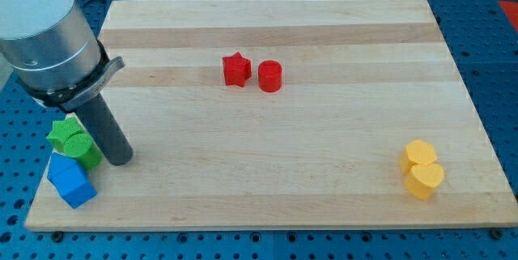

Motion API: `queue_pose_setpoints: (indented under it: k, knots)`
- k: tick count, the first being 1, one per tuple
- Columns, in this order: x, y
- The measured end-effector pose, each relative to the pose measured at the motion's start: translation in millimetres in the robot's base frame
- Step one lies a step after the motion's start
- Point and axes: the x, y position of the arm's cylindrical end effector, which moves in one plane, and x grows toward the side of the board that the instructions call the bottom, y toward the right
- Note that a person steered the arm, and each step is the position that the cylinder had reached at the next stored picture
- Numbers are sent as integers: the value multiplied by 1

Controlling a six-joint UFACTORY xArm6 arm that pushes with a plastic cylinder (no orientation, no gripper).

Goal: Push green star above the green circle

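Note:
The green star lies near the board's left edge, at the view's lower left. The green circle sits against it, just below and to the right, just left of my rod. My tip rests on the board just right of the green circle, touching or nearly touching it. The rod rises up and to the left to the grey arm body.
A blue cube lies just below the green blocks, with another blue block partly hidden behind it. A red star and a red cylinder sit at the upper middle. Two yellow blocks lie at the lower right. The wooden board has blue pegboard around it.

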Motion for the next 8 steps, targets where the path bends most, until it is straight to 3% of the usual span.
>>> queue_pose_setpoints:
  k: [3,4,6,7,8]
  knots:
    - [-2,-19]
    - [2,3]
    - [85,77]
    - [86,71]
    - [85,24]
